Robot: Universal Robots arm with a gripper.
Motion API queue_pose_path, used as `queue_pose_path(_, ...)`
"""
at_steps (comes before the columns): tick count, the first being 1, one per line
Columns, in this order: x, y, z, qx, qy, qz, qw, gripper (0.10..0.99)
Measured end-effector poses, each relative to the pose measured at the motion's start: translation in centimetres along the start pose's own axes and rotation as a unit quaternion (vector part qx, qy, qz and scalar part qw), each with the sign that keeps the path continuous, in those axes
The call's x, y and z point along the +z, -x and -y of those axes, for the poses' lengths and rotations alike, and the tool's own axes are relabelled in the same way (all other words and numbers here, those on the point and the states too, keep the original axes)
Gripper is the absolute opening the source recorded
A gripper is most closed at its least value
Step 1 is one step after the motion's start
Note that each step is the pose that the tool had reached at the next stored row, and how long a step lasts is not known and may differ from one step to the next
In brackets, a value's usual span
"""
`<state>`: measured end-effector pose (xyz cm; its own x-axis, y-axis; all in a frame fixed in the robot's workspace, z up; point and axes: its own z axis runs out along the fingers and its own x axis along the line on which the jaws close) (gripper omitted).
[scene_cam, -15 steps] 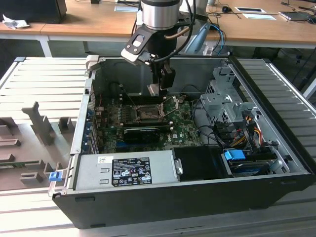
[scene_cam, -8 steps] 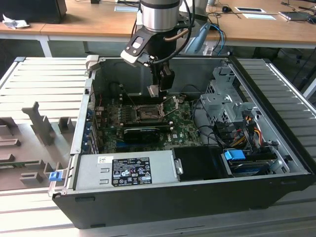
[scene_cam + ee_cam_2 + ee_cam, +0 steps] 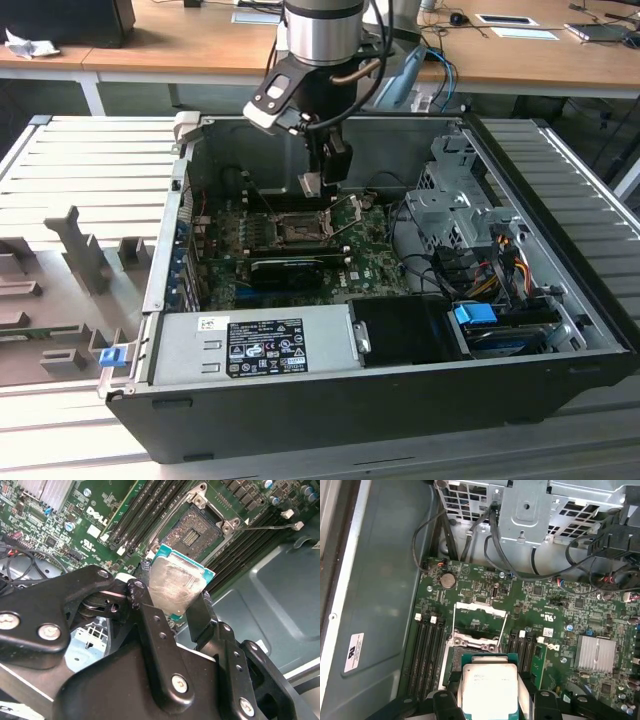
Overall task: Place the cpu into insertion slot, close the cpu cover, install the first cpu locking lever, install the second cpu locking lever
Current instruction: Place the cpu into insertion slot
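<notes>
Between the fingertips of the gripper (image 3: 172,599) sits the cpu (image 3: 176,586), pinched by two opposite edges, metal top facing both wrist cameras. Fingers (image 3: 200,611) closed on it; hold looks firm. Slot (image 3: 192,532) lies beyond the chip, down on the board (image 3: 65,525), clearly apart from it, so the chip is not yet seated. Chip edges run roughly parallel to slot edges. Judged: little turning wanted, mostly a descent. Exterior view: cpu (image 3: 311,184) hangs above slot (image 3: 298,228), a touch toward the back wall of the case (image 3: 400,395). Cover (image 3: 479,608) stands swung open, slot centre bare.
</notes>
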<state>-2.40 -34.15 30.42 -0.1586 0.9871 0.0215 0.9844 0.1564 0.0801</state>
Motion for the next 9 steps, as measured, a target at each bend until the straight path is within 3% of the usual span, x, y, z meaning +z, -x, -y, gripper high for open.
queue_pose_path(9,0.01,0.0,0.01,0.025,0.0005,0.0021,0.9997,0.533)
